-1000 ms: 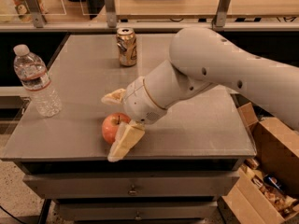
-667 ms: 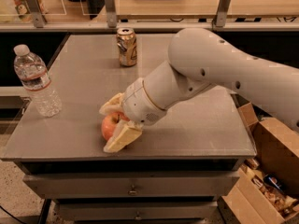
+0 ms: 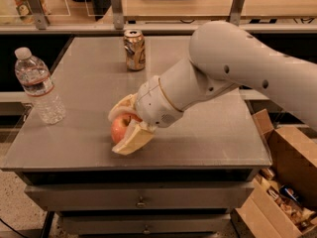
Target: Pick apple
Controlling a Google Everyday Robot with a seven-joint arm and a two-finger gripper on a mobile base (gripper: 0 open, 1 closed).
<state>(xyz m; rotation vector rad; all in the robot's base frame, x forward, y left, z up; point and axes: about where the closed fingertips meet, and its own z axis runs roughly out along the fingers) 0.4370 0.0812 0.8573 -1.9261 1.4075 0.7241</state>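
The apple (image 3: pixel 118 128), red-orange with a paler patch, is just above the grey table (image 3: pixel 208 138) near its front edge, left of centre. My gripper (image 3: pixel 117 131) comes in from the right on a thick white arm (image 3: pixel 223 68). Its two cream fingers are closed against the apple, one above and behind it, one (image 3: pixel 132 142) below and in front. The apple seems to be just off the table surface. Its right half is hidden behind the fingers and wrist.
A soda can (image 3: pixel 134 49) stands at the back of the table. A clear water bottle (image 3: pixel 38 86) stands at the left edge. An open cardboard box (image 3: pixel 282 182) with clutter sits on the floor to the right. Drawers run below the tabletop.
The fingers, spread wide around the apple a second ago, have closed in on it. The wrist shifted slightly up. The apple has moved slightly up too.
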